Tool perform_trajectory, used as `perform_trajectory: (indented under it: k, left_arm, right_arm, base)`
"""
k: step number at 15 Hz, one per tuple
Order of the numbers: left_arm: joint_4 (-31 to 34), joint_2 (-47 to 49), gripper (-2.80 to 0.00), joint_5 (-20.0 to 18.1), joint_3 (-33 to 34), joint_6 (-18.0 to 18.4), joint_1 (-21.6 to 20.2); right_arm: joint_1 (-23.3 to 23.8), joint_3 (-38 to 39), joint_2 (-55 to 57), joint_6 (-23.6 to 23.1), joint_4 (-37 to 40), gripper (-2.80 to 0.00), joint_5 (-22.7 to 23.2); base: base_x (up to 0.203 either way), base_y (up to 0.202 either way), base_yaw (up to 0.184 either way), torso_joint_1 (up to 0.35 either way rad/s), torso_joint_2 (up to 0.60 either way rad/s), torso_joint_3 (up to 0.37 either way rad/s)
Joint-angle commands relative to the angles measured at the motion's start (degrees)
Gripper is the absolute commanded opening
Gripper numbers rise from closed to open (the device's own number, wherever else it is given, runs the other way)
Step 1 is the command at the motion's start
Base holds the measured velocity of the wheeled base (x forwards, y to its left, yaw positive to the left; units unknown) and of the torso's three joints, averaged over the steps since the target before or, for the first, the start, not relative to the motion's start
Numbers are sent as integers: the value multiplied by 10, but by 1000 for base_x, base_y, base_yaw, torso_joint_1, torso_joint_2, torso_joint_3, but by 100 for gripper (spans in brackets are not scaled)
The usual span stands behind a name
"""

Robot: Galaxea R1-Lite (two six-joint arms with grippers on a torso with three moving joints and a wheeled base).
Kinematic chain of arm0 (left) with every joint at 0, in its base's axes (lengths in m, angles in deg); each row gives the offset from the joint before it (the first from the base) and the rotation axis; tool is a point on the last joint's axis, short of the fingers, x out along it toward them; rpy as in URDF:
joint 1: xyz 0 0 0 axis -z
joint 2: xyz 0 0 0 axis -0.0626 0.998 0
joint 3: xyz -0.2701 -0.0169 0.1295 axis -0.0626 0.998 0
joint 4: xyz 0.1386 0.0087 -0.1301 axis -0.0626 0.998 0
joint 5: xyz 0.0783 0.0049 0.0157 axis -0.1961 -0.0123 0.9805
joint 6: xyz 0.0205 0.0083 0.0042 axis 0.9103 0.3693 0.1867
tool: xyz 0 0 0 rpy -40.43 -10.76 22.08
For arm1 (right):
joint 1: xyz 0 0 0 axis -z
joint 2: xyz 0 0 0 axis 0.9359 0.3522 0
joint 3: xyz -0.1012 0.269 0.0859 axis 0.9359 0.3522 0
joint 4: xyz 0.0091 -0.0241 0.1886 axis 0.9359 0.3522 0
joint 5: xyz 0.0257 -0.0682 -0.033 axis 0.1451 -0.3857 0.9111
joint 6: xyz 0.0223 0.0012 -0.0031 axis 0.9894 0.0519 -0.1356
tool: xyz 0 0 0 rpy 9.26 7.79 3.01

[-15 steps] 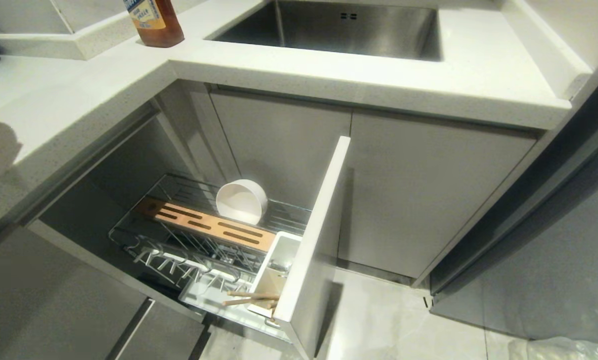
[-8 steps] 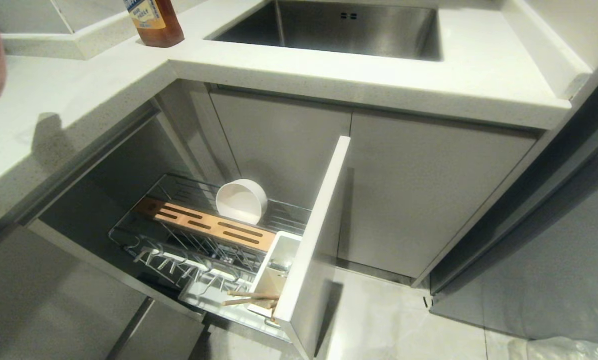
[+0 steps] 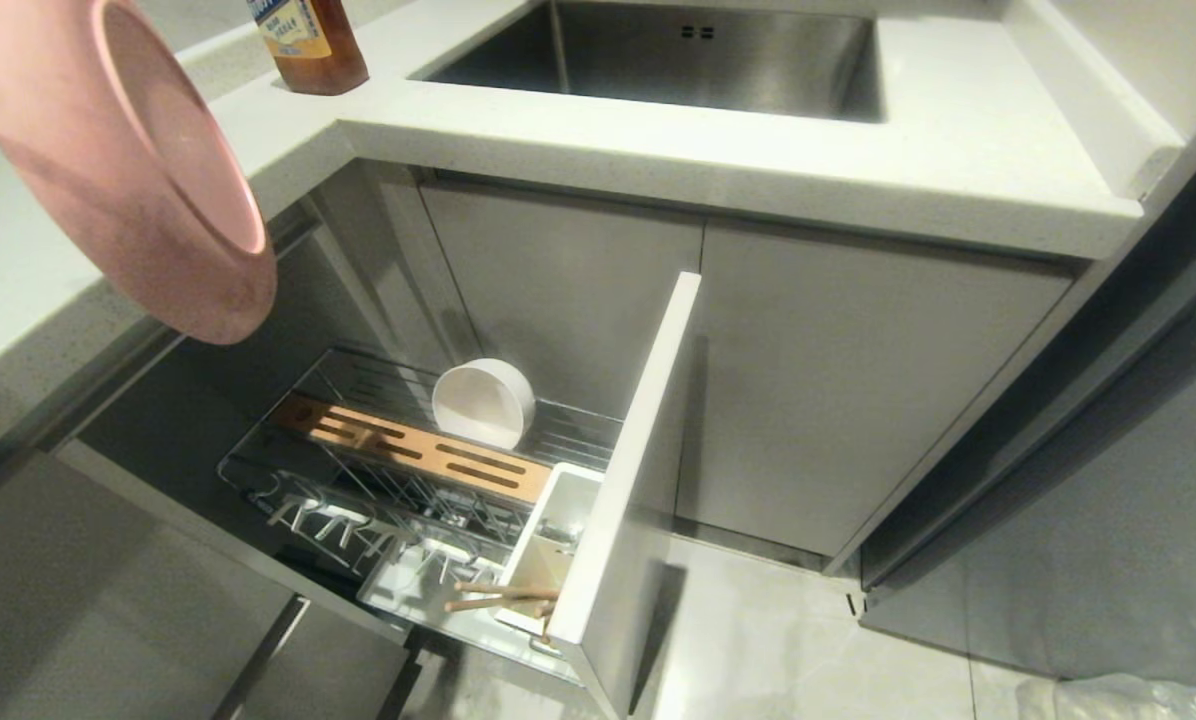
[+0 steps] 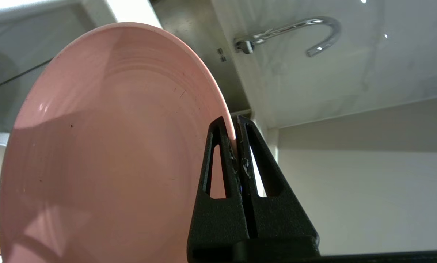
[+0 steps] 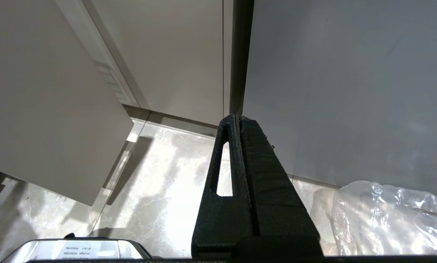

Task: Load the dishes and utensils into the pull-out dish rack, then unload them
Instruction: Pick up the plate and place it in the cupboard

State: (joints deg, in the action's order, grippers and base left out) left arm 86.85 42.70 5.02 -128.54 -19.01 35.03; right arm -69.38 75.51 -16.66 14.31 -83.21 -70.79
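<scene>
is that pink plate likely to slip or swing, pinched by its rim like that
Probably stiff: the pink plate keeps its shape though the left gripper pinches only its rim. That off-centre hold may let it pivot. Its smooth, faintly glossy face suggests it could slip.

Little can be read. The amber bottle (image 3: 310, 45) standing on the table (image 3: 658, 140) beside the sink carries a blue and yellow label, cut off by the head view's upper edge; its lettering is too small to make out. In the right wrist view, a silver-grey housing (image 5: 76, 250) at the near edge bears a white sticker with a few lines of small dark print, seen upside down and not legible. No other text, number or sign is visible.
</scene>
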Motion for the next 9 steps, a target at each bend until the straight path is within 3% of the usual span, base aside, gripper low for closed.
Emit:
perform_trajectory:
  k: [1,7,9]
  left_arm:
    - [-46,3,-280,3,52,-5,0]
    - [-254,14,-280,32,291,-17,2]
    - [-303,26,-280,71,347,-25,27]
  right_arm:
    - [0,0,0,0,0,-280,0]
    - [0,0,0,0,0,-280,0]
    - [0,0,0,0,0,-280,0]
  base:
    - [0,0,0,0,0,0]
    - [0,0,0,0,0,0]
    - [0,0,0,0,0,0]
